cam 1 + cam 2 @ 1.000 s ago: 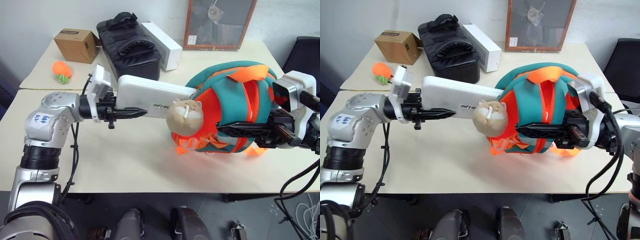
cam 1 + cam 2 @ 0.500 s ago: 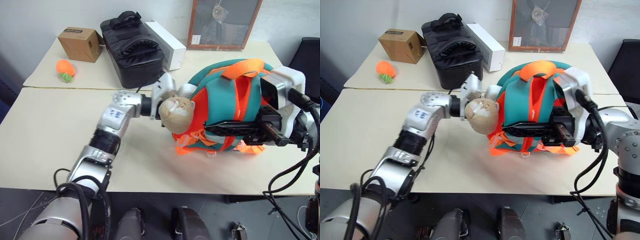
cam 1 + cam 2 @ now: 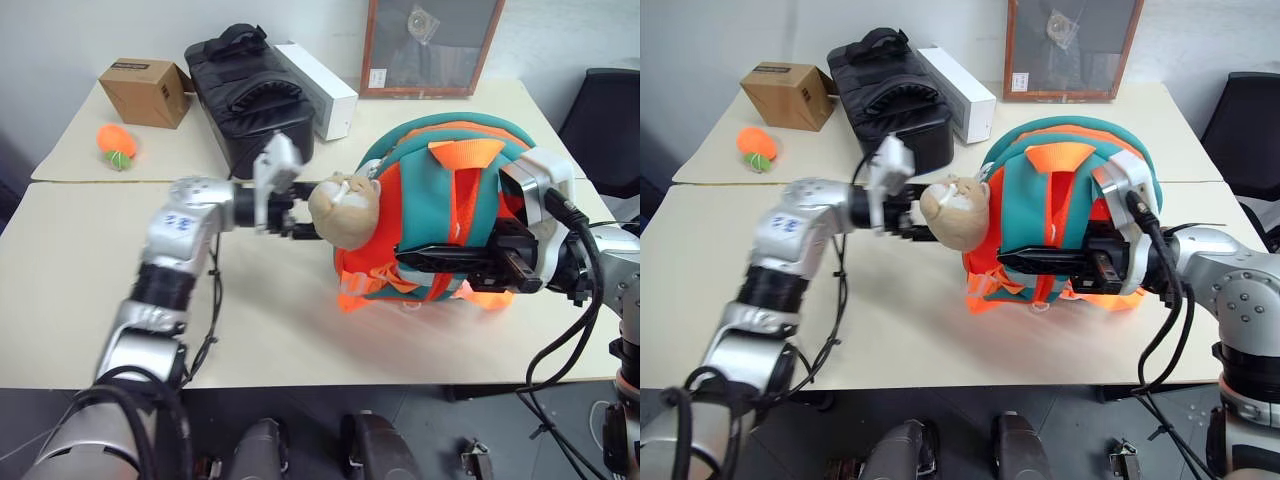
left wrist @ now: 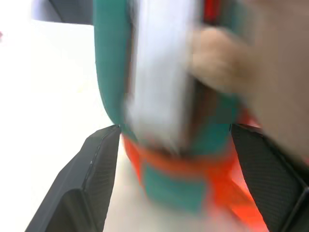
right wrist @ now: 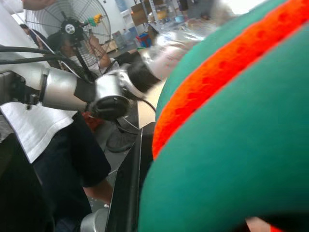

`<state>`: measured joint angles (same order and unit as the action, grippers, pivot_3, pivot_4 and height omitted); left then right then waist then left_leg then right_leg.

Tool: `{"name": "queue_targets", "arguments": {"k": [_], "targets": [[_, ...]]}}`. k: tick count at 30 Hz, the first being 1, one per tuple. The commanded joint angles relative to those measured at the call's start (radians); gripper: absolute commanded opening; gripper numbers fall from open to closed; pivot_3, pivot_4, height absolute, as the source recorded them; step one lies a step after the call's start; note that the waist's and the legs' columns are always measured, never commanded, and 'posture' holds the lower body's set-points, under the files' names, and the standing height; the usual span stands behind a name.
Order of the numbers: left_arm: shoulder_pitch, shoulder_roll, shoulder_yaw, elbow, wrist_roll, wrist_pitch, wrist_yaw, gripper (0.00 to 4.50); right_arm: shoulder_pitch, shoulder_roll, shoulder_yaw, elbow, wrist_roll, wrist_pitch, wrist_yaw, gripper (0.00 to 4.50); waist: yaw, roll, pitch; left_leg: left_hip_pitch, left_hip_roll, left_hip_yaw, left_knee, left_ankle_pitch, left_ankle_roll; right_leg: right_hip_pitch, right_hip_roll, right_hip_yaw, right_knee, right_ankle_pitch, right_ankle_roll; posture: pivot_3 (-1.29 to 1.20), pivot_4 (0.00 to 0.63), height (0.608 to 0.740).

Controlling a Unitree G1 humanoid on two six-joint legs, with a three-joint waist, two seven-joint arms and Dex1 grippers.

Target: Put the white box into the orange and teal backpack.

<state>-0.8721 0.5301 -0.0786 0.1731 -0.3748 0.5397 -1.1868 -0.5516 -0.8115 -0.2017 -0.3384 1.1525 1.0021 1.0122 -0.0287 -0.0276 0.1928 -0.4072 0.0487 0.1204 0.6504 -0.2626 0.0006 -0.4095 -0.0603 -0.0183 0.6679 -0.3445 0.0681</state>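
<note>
While right hand (image 3: 410, 257) clamps backpack (image 3: 440, 190), left hand (image 3: 300, 215) level, fingers spread

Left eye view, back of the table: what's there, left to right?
Orange ball → brown cardboard box → black duffel bag → long white carton → framed picture.

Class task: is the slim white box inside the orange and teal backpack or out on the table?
Mostly inside: the flat white box stands within the bright orange and teal backpack, its end showing at the opening.
</note>
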Motion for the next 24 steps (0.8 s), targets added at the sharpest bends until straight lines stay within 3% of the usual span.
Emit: {"name": "queue_targets", "arguments": {"k": [1,6,12,24], "targets": [[-0.020,-0.026,0.004,-0.054,-0.015,0.020,0.045,3.77,-0.015,0.016,-0.009,0.005,-0.002,-0.031,0.004,0.00,0.015,0.000,0.000,0.000,-0.001,-0.001,0.001,0.000,0.001,0.001,-0.001,-0.001,0.000,0.000,0.000,0.00,0.150,0.740],[-0.038,-0.031,0.033,-0.048,-0.021,0.013,0.083,3.77,-0.017,0.020,0.010,0.014,-0.041,-0.053,0.011,0.00,0.025,0.000,0.000,0.000,-0.002,-0.001,0.003,-0.002,0.005,0.004,-0.002,0.000,-0.004,0.001,0.002,0.00,0.150,0.740],[-0.096,0.008,0.106,0.095,-0.031,-0.032,0.080,3.77,0.017,-0.002,-0.013,-0.003,-0.032,-0.050,0.016,0.00,0.021,0.000,0.000,0.000,-0.001,0.000,0.000,0.000,0.002,0.001,0.000,-0.001,-0.003,0.001,0.002,0.00,0.150,0.740],[-0.166,0.017,0.098,0.347,0.003,-0.144,-0.014,0.17,0.152,-0.151,-0.187,0.007,0.046,-0.010,0.076,0.00,0.027,0.000,0.000,-0.002,-0.002,0.000,0.002,-0.002,0.004,0.002,-0.001,-0.001,-0.005,0.001,0.002,0.00,0.150,0.740]]}}
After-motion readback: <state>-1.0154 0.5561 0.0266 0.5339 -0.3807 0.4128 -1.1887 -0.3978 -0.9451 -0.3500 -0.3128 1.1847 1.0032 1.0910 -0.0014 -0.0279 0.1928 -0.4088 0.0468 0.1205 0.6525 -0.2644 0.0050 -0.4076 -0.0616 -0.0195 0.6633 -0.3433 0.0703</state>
